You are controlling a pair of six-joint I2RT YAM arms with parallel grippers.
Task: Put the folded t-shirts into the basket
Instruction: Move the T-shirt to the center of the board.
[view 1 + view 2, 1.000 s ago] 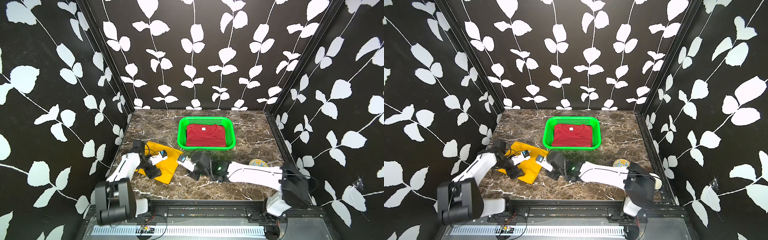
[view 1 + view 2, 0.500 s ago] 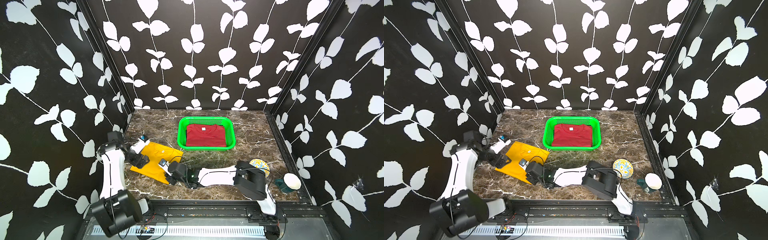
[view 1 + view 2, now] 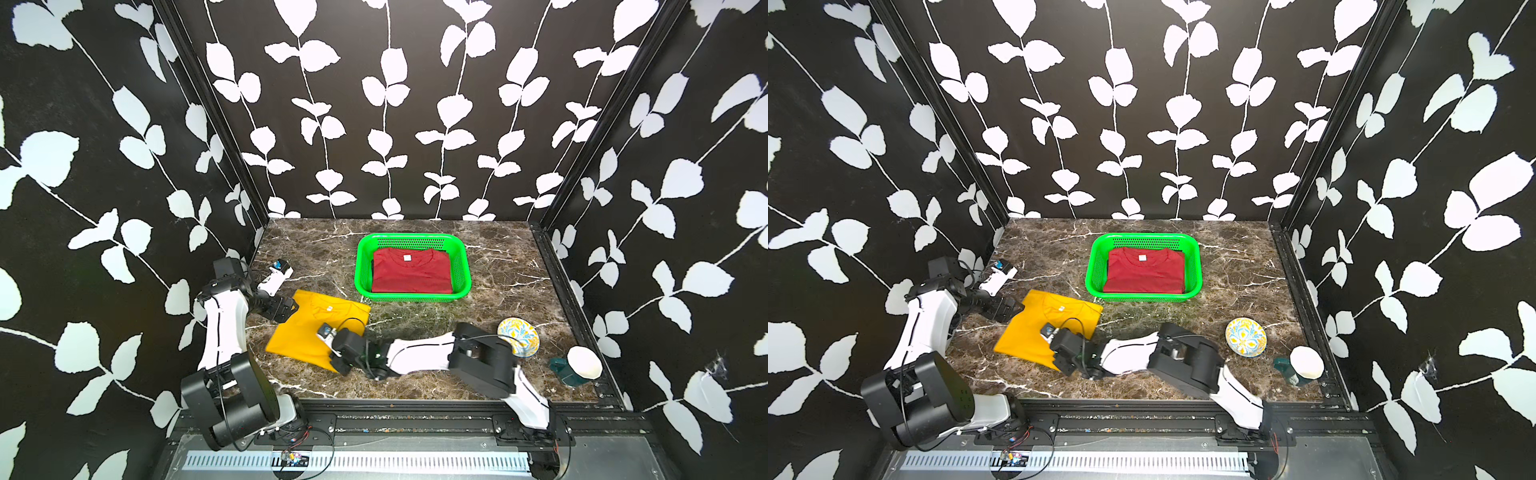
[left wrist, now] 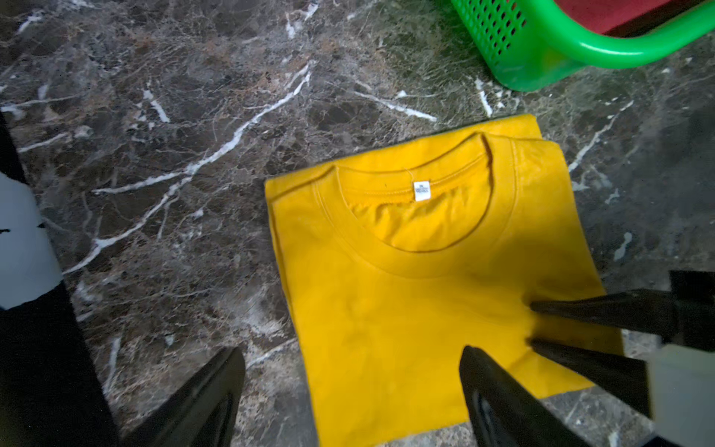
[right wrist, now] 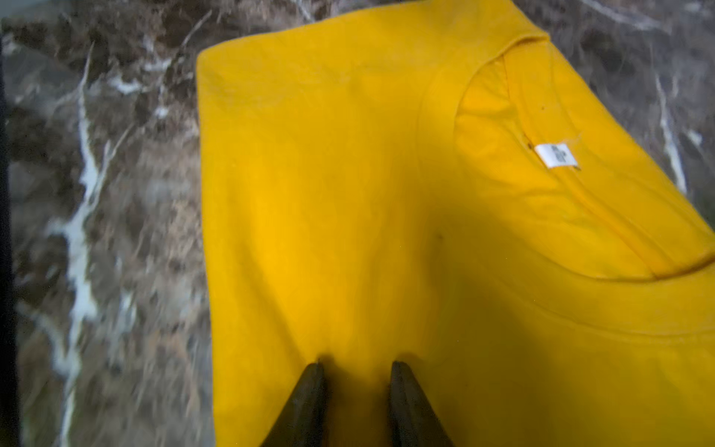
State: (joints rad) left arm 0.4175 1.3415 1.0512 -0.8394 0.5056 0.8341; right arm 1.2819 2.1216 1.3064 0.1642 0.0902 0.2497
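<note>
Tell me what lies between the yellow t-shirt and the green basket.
Nothing but a bare strip of marble tabletop separates the yellow t-shirt from the green basket. The left wrist view shows this most clearly.

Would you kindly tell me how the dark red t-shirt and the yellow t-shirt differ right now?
The dark red t-shirt lies inside the green basket; the yellow t-shirt lies on the marble table outside it. The red one sits square with the basket; the yellow one is turned at an angle. The left hand and right hand are at the yellow one, neither at the red. Both are folded flat with the collar facing up.
</note>
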